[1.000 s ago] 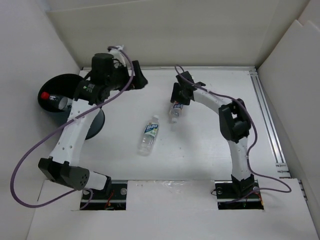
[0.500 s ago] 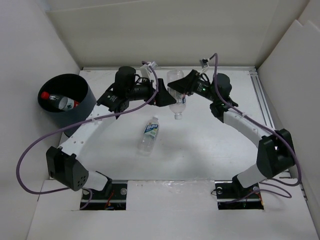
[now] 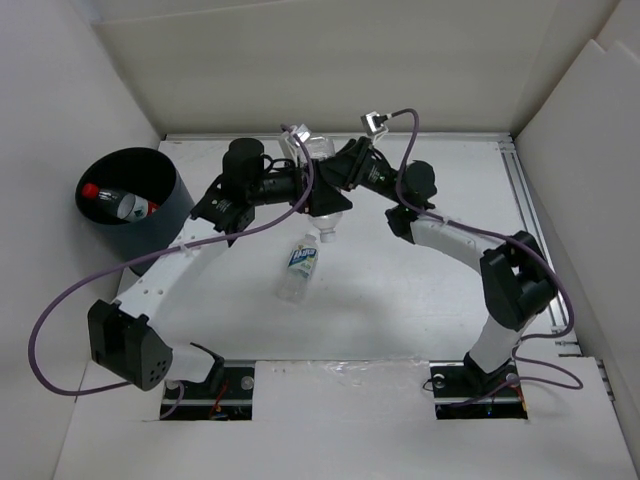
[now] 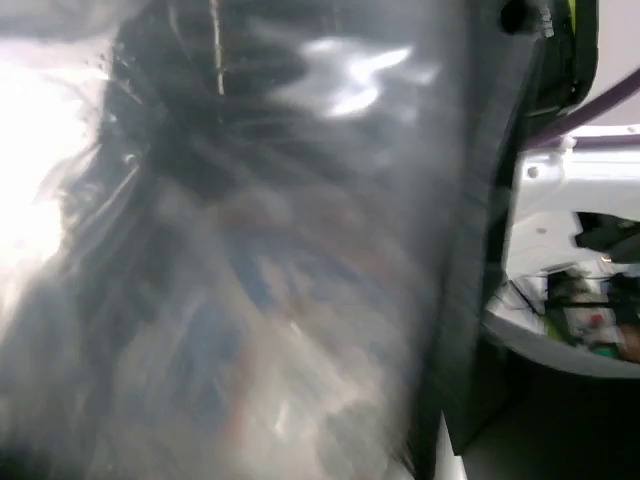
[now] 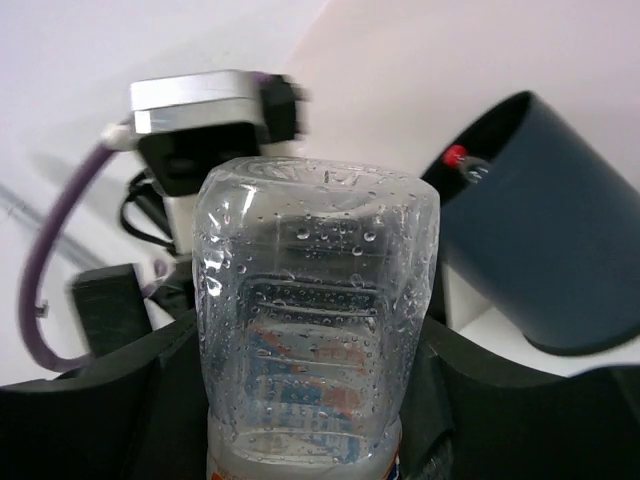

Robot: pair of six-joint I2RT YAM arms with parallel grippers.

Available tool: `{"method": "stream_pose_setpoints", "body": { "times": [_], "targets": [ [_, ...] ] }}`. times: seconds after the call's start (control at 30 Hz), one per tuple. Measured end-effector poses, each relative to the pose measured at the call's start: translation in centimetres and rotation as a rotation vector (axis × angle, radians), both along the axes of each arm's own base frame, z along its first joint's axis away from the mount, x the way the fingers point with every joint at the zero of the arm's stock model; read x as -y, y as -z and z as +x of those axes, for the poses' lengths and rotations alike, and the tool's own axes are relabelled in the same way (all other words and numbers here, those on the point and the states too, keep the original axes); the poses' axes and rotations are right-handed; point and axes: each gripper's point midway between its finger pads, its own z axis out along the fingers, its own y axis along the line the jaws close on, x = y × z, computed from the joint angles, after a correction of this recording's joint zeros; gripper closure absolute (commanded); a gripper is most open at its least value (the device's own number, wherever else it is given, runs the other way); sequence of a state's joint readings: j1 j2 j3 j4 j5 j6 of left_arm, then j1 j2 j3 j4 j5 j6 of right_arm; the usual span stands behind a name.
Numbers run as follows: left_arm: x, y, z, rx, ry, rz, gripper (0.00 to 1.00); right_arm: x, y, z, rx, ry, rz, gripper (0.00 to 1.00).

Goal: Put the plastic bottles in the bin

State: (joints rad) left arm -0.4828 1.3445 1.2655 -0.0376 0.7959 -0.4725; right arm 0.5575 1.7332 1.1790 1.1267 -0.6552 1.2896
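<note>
My right gripper (image 3: 338, 183) is shut on a clear bottle (image 3: 317, 152) with a red-blue label and holds it in the air, cap down, above the middle of the table. In the right wrist view the bottle (image 5: 315, 300) stands between the dark fingers (image 5: 120, 420). My left gripper (image 3: 310, 198) is open and right against the same bottle, which fills the blurred left wrist view (image 4: 250, 280) beside one dark finger (image 4: 470, 250). The dark bin (image 3: 150, 215) stands at far left with a red-capped bottle (image 3: 115, 203) inside. Another clear bottle (image 3: 298, 268) lies on the table.
White walls enclose the table on three sides. A metal rail (image 3: 535, 240) runs along the right edge. Purple cables (image 3: 60, 310) loop from both arms. The bin also shows at the right of the right wrist view (image 5: 540, 260).
My right gripper lifted the bottle off the table and carried it left. My left arm swung from the bin to the middle and closed in on the bottle.
</note>
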Motion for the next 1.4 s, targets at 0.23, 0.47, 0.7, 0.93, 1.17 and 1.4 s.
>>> {"method": "stream_pose_setpoints", "body": {
  "times": [0.23,0.47,0.7,0.93,1.17,1.4],
  "targets": [
    [-0.3,-2.7,-0.8,0.041,-0.008,-0.053,1.0,-0.3,-3.2,-0.7,0.098,0.0,0.058,0.0],
    [-7.5,-6.7,5.4,0.079,-0.378,0.035,1.0,3.4,-1.3,3.5,0.04,0.224,-0.13,0.0],
    [-25.8,-11.8,10.9,0.137,-1.05,0.132,1.0,7.3,3.4,7.1,-0.019,0.518,-0.44,0.0],
    [-43.1,-6.5,8.9,-0.063,-1.606,0.253,1.0,6.1,10.9,5.2,-0.083,0.52,-0.689,0.0],
    [-47.5,1.6,6.6,-0.3,-1.807,0.311,0.61,3.1,16.8,2.6,-0.149,0.575,-0.966,0.0],
    [-49.2,2.0,5.8,-0.329,-1.897,0.295,0.0,2.7,21.9,1.1,-0.231,0.621,-1.164,0.0]
  ]
}}
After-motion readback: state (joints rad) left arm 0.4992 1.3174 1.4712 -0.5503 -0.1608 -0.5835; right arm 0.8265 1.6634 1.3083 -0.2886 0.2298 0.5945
